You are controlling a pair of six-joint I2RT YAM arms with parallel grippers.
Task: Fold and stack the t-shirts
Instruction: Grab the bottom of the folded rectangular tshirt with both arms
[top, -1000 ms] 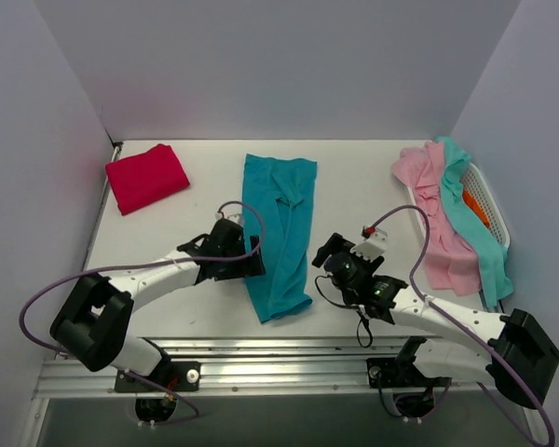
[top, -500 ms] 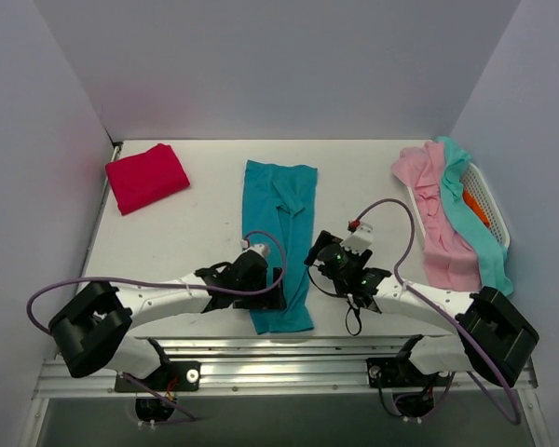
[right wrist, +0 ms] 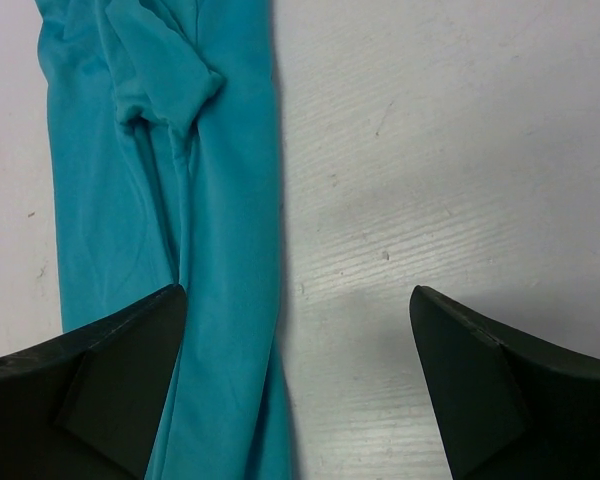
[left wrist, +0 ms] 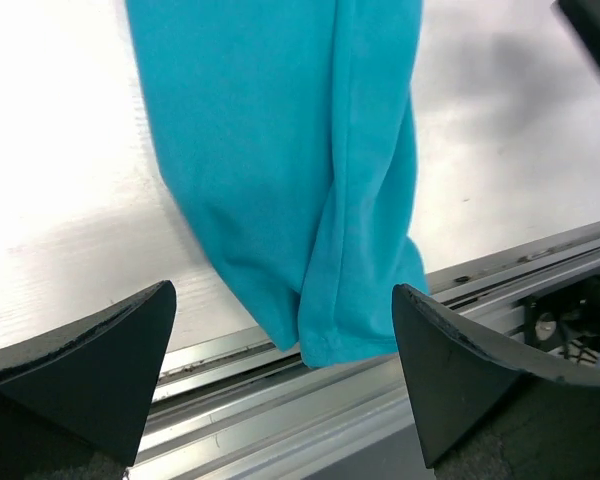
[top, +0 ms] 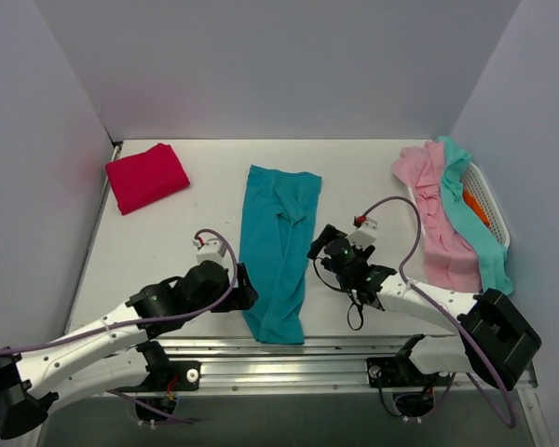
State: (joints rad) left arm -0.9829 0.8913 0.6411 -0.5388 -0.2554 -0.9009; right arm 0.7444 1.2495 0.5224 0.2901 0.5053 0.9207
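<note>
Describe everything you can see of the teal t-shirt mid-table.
The teal t-shirt looks like soft, matte knit, folded lengthwise into a long narrow strip running far to near on the white table. A sleeve lies bunched on top of its far half, and creases run along its length. Its near end reaches the table's front edge, over the metal rail. The left gripper and right gripper flank it, jaws open, neither gripping it.

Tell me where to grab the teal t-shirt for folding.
Grip the teal t-shirt at its near end, from the left, where the open left tool faces it. It lies as a long narrow strip, and that end reaches past the tabletop onto the rail, probably easing a pinch.
</note>
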